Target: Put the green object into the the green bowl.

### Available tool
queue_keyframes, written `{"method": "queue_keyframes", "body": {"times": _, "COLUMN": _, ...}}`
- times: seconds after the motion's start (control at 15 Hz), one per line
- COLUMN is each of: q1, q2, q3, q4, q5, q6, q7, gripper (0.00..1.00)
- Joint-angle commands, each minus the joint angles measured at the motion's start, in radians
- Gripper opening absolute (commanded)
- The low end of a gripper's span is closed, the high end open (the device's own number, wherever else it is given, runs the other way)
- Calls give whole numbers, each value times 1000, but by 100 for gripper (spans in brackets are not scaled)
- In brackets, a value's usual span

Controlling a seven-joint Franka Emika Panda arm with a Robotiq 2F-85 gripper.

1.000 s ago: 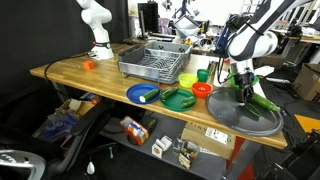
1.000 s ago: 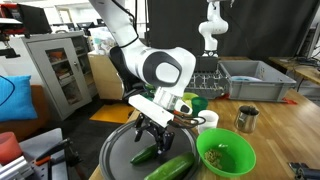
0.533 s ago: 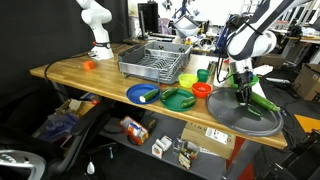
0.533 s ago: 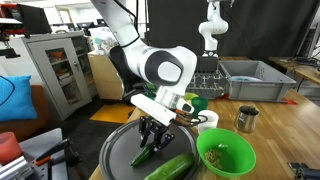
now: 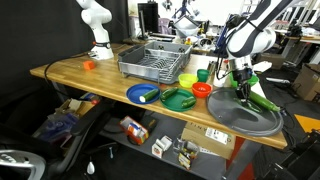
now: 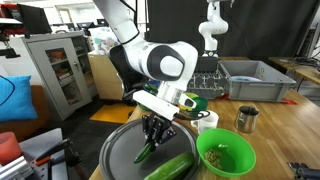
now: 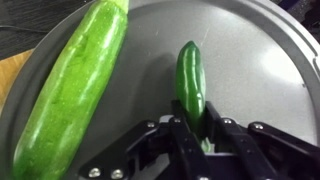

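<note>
The green object (image 7: pixel 190 72), a dark cucumber-like piece, is held just above a round grey tray (image 7: pixel 262 60). My gripper (image 7: pixel 192 125) is shut on its near end, one finger on each side. In an exterior view the gripper (image 6: pixel 155 133) points down over the tray (image 6: pixel 118 150), and the green object (image 6: pixel 144 154) slants out below the fingers. The lime-green bowl (image 6: pixel 250 155) stands just beside the tray, with brownish bits inside. In an exterior view the gripper (image 5: pixel 243 92) hangs over the tray (image 5: pixel 245 120) at the table's end.
A longer, brighter green piece (image 7: pixel 70 90) lies on the tray beside the green object. A metal cup (image 6: pixel 247 118) and a white cup (image 6: pixel 208 121) stand behind the green bowl. A dish rack (image 5: pixel 155 60), blue plate (image 5: pixel 143 94), dark green dish (image 5: pixel 178 99) and orange bowl (image 5: pixel 202 89) fill mid-table.
The fingers stood open around the green object a second ago and have closed on it. The arm has stayed over the tray.
</note>
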Motion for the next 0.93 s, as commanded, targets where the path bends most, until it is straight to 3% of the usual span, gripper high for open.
{"method": "queue_keyframes", "body": {"times": 0.0, "q1": 22, "q2": -83, "q3": -3, "q4": -35, "q5": -74, "q6": -1, "q7": 7, "gripper": 6}}
{"method": "queue_keyframes", "body": {"times": 0.4, "q1": 39, "q2": -238, "q3": -27, "q4": -59, "q5": -215, "q6": 113, "q7": 55, "gripper": 6}}
{"method": "queue_keyframes", "body": {"times": 0.73, "q1": -26, "q2": -302, "q3": -39, "q4": -78, "q5": -162, "q6": 320, "q7": -47, "gripper": 6}}
{"method": "queue_keyframes", "body": {"times": 0.87, "q1": -81, "q2": -312, "q3": -28, "q4": -94, "q5": -79, "q6": 425, "q7": -153, "gripper": 6}}
